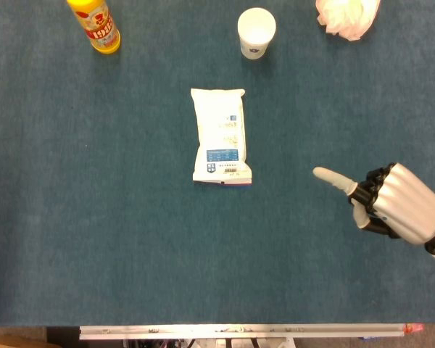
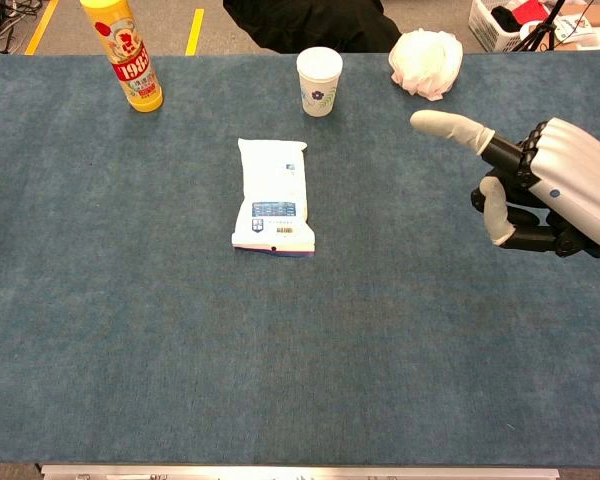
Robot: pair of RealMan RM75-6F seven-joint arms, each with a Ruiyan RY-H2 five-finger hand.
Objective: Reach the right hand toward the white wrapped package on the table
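The white wrapped package lies flat at the middle of the blue table, its long side running front to back; the chest view shows the package too. My right hand hovers over the table to the right of the package and a little nearer the front edge, well apart from it. It holds nothing. One finger points out toward the package, the thumb stands apart below it, and the other fingers are curled in. My left hand is in neither view.
A white paper cup stands behind the package. A yellow bottle stands at the back left. A crumpled white bag lies at the back right. The table's front edge has a metal rail.
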